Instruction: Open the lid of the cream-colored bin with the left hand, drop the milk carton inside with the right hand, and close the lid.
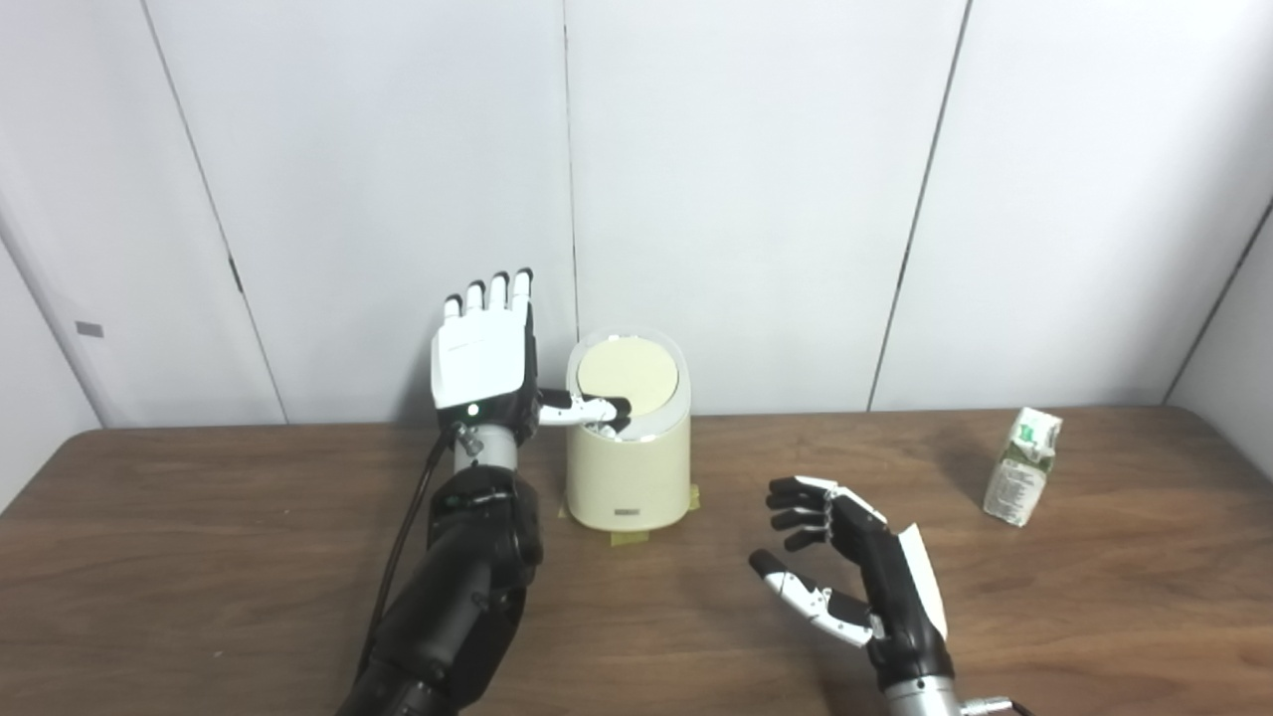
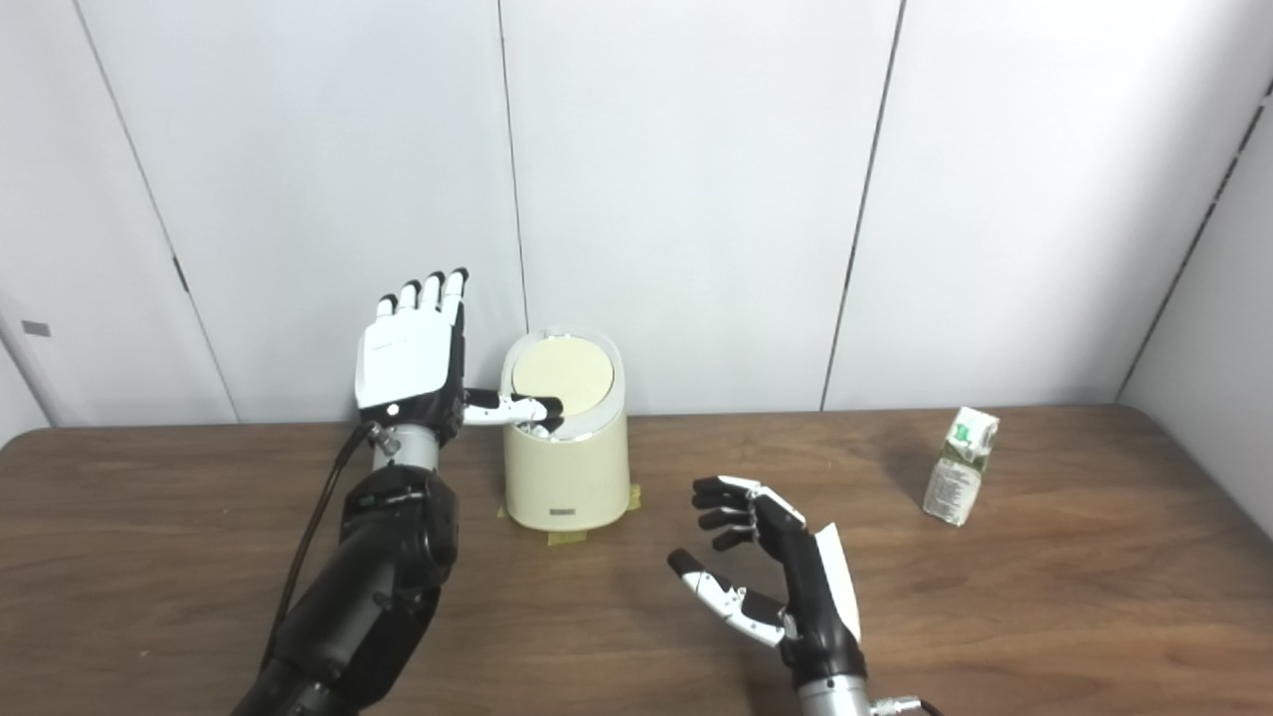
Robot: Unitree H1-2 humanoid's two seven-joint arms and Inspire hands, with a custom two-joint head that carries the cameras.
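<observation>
The cream-colored bin (image 1: 629, 477) stands on the table near the back wall, with its round lid (image 1: 629, 376) tilted toward me. My left hand (image 1: 484, 358) is raised beside the bin's left side, fingers straight up and apart, and its thumb (image 1: 587, 408) rests on the lid's front edge. The milk carton (image 1: 1022, 465) stands upright at the far right of the table. My right hand (image 1: 845, 577) hovers open and empty over the table's middle, left of the carton and in front of the bin.
The bin is fixed to the brown wooden table (image 1: 249, 517) with tape tabs (image 1: 629, 538). White wall panels (image 1: 756, 179) stand right behind the table's back edge. A black cable (image 1: 403, 537) runs along my left forearm.
</observation>
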